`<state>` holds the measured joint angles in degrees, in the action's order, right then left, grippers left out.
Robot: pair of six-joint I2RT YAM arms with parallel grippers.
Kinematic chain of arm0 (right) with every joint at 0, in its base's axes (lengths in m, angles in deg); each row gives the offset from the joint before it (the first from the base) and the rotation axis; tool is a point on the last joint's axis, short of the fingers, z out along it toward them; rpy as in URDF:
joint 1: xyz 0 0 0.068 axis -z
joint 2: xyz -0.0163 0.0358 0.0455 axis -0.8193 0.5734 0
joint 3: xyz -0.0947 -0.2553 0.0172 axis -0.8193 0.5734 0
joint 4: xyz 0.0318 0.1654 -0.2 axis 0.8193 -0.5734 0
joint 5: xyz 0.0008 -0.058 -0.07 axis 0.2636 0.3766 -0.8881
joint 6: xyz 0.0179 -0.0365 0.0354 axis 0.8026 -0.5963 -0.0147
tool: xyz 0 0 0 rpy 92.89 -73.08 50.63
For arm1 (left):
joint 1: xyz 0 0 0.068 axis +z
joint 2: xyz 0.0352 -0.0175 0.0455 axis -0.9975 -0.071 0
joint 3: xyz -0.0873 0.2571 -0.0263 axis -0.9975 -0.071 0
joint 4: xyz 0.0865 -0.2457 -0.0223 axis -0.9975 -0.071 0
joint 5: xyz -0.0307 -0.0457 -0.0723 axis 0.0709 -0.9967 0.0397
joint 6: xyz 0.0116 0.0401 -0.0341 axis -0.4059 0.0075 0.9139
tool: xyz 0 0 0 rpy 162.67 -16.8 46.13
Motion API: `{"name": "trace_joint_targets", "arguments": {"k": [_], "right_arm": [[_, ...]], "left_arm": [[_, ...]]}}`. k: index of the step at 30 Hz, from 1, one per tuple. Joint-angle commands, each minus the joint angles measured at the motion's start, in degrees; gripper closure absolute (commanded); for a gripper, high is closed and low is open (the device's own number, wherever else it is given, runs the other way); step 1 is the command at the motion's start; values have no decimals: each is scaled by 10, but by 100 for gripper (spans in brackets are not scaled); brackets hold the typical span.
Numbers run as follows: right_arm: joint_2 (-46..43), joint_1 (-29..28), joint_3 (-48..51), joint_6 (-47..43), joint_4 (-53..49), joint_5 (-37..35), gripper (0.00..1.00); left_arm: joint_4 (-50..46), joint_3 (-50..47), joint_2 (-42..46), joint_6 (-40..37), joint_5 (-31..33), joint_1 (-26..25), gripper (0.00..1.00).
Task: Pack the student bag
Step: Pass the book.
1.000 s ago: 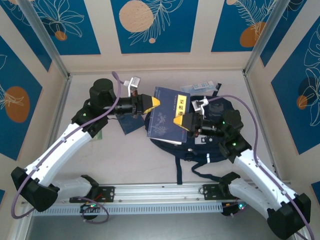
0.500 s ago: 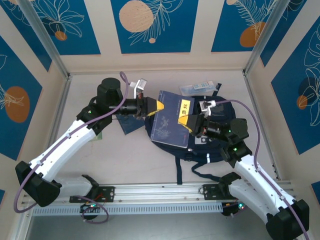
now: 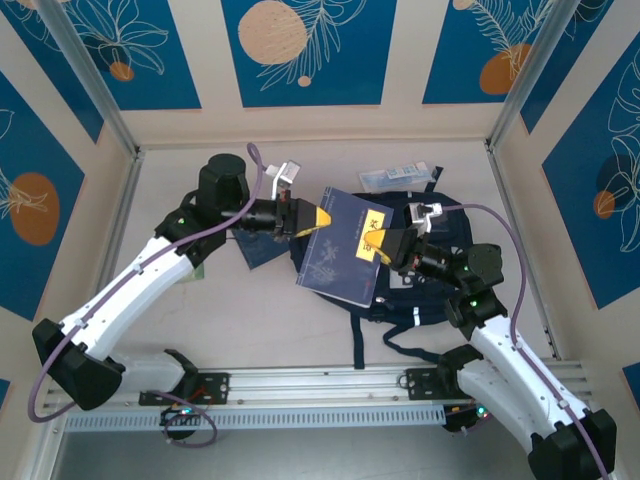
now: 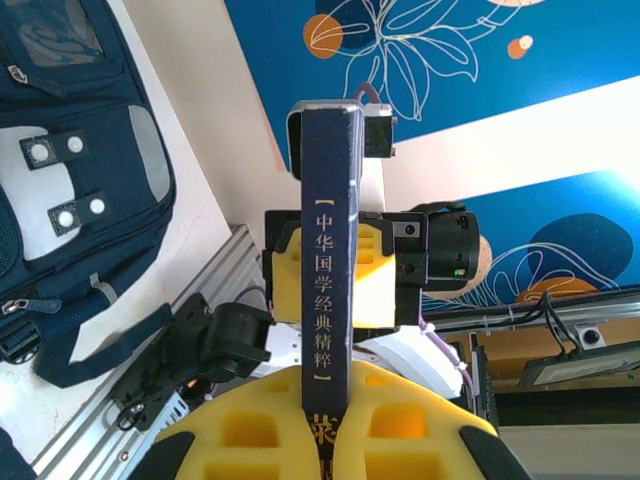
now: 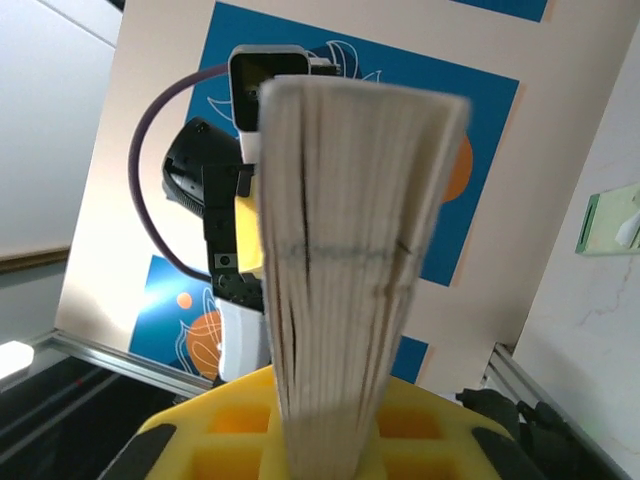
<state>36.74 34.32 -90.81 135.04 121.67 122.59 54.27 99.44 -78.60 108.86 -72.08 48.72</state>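
Observation:
The student bag point(image 3: 436, 290), dark navy with white stripes and grey patches, lies flat on the table right of centre; in the left wrist view the bag point(image 4: 70, 150) is at upper left. Lifted above it is a navy book point(image 3: 340, 255) with a yellow label. My left gripper point(image 3: 318, 216) is shut on its spine side, and the spine point(image 4: 330, 250) with white characters runs between my yellow pads point(image 4: 240, 430). My right gripper point(image 3: 386, 243) is shut on the opposite page edge, where the cream pages point(image 5: 350, 270) rise from my own pads point(image 5: 220, 440).
A clear packet point(image 3: 400, 176) lies at the back beside the bag. A flat dark item point(image 3: 262, 252) rests under the left arm. Bag straps point(image 3: 360, 340) trail toward the aluminium rail point(image 3: 320, 385) at the near edge. Patterned walls enclose the table.
The right gripper has shut on the book's page edge. Both arms and the book have shifted a little to the right, and the book has tilted.

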Motion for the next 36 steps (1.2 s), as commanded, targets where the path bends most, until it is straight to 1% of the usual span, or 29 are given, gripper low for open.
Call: {"name": "trace_joint_targets", "arguments": {"k": [1,2,4,5,6,7,9,11,13,15,19,23,25,30,33,36], "right_arm": [[-10,-2,-2,-10,7,-21,100],[-17,0,-2,-13,-8,-34,100],[-43,3,3,-19,-52,-84,100],[-65,5,9,-19,-78,-127,100],[-87,6,17,-15,-100,-178,100],[-104,5,24,-11,-111,-220,100],[-123,4,28,-3,-127,-287,100],[-128,5,22,3,-134,-328,100],[-125,3,14,13,-133,-362,100],[-119,3,2,20,-143,-390,100],[-101,1,-21,30,-153,-418,100],[-75,-6,-36,38,-137,-433,100],[-68,-11,-39,39,-135,-446,100],[-58,-20,-40,44,-132,-467,100],[-58,-24,-36,46,-132,-470,100],[-63,-28,-32,46,-142,-477,100]], "left_arm": [[0,25,-8,-14,-24,-12,100],[-5,28,-9,-17,-16,-11,96],[-32,40,-6,-26,19,-11,75],[-44,41,-1,-26,45,-11,60],[-44,36,8,-15,71,-11,48],[-38,29,12,2,90,-11,40],[-6,8,20,51,122,-10,31],[34,-15,24,98,150,-12,28],[69,-34,28,133,178,-15,26],[87,-40,28,152,209,-24,25],[115,-34,15,158,254,-53,25],[157,-44,-1,170,302,-88,27],[185,-49,-14,184,308,-98,30],[204,-46,-45,210,315,-106,32],[215,-44,-56,214,329,-109,38],[231,-46,-63,219,337,-113,54]]}}
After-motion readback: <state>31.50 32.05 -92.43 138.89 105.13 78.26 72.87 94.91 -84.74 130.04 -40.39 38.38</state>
